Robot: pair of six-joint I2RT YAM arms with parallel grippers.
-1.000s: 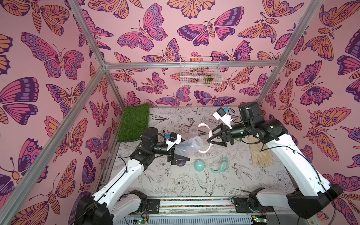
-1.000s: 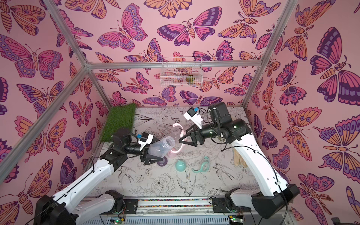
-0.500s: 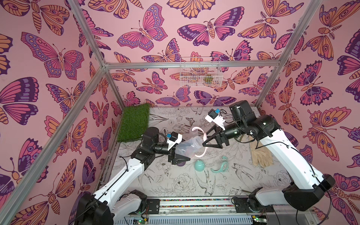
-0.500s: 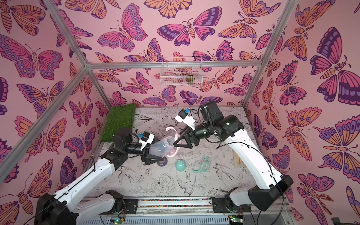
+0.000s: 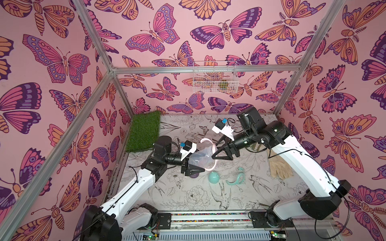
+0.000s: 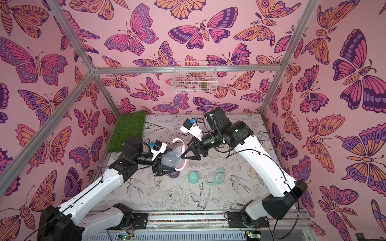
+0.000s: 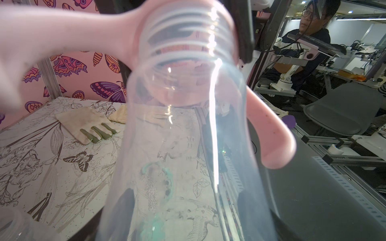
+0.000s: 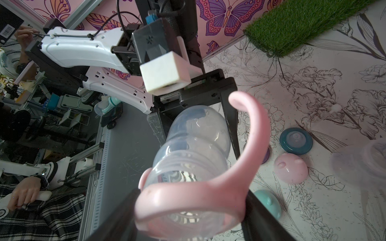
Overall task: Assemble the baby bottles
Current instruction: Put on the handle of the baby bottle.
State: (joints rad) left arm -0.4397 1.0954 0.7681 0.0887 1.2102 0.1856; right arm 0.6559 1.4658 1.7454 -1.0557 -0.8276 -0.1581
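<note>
The left gripper (image 5: 191,165) is closed on the base of a clear bottle (image 5: 200,158), holding it tilted above the table (image 5: 188,200) with its open neck aimed toward the right arm. The right gripper (image 5: 215,156) is clamped on the pink handle ring (image 8: 188,194), its two black fingers pressing on opposite sides of the band. In the right wrist view the ring sits around the bottle's neck, with the mouth showing through it. In the left wrist view the threaded neck lies inside the pink band, while the two curved handles sweep out to either side. How far down the threads the ring has gone I cannot tell.

The other parts lie loose on the table. In both top views a teal dome cap (image 5: 214,179) rests just below the held bottle, and a teal handle ring (image 5: 237,177) lies near it, toward the right arm's side. The right wrist view shows more: a pink dome cap (image 8: 291,168) lying dome up, a dark teal collar (image 8: 296,140) flat just beside it, and a second clear bottle (image 8: 363,158) (blurred at the frame's edge).

Beige gloves (image 5: 278,167) lie under the right arm, well apart from the bottle parts. A grass mat (image 5: 144,131) fills the far corner on the left arm's side.
</note>
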